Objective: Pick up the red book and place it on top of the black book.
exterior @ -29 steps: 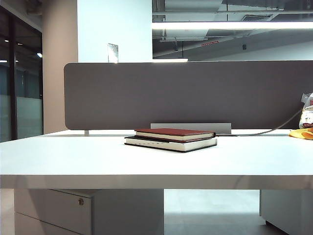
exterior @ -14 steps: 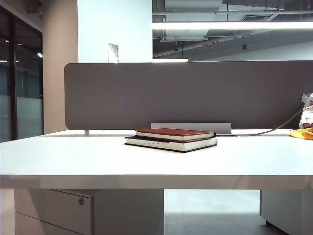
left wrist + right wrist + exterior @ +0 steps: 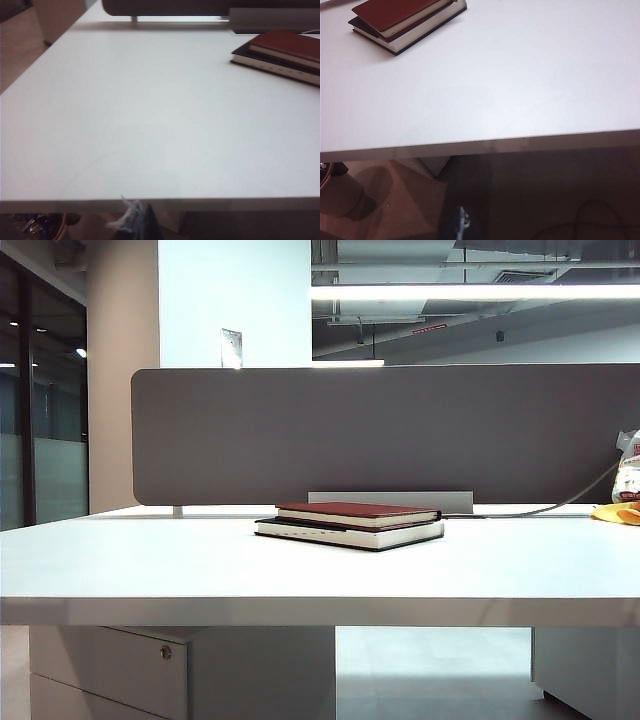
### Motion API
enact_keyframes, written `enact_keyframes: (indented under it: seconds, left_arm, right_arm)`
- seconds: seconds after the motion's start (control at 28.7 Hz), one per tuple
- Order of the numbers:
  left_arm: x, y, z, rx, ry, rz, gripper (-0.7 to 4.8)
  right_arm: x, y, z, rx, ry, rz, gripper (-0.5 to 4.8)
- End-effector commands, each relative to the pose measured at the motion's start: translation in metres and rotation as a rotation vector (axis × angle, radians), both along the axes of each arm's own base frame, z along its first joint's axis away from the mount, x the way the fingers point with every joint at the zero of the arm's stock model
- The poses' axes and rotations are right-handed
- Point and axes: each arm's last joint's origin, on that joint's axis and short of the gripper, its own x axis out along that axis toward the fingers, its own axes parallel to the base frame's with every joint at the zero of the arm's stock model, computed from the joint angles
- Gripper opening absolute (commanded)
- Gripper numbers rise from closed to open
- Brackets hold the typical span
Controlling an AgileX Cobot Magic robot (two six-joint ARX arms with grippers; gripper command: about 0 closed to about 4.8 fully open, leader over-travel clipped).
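The white table (image 3: 150, 560) lies bare from its near edge up to the books, with a grey divider (image 3: 380, 430) along its far edge. The red book (image 3: 357, 512) lies flat atop the black book (image 3: 350, 533), mid-table near the divider. No writing is legible. The left gripper (image 3: 135, 220) and right gripper (image 3: 462, 222) sit back above the level of the near edge, each holding nothing; the right is clenched, the left too blurred to judge.

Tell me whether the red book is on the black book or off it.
On it. The red book lies flat atop the black book, both closed, in all views. Neither gripper is near.
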Motion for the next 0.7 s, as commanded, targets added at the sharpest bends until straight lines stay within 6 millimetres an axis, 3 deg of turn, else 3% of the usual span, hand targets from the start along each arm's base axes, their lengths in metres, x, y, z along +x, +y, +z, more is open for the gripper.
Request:
enact_keyframes:
  seconds: [0.03,0.7]
  left_arm:
    - [0.0002,0.0002,-0.0041,0.0,-0.004,-0.019,-0.02]
    - [0.0004,-0.0001,-0.0085,0.002,0.018,-0.031,-0.02]
  right_arm:
    - [0.0002,0.0001,0.0003,-0.002,-0.007,0.003,-0.01]
    - [0.0002,0.0,0.0003,-0.002,-0.007,0.002,-0.01]
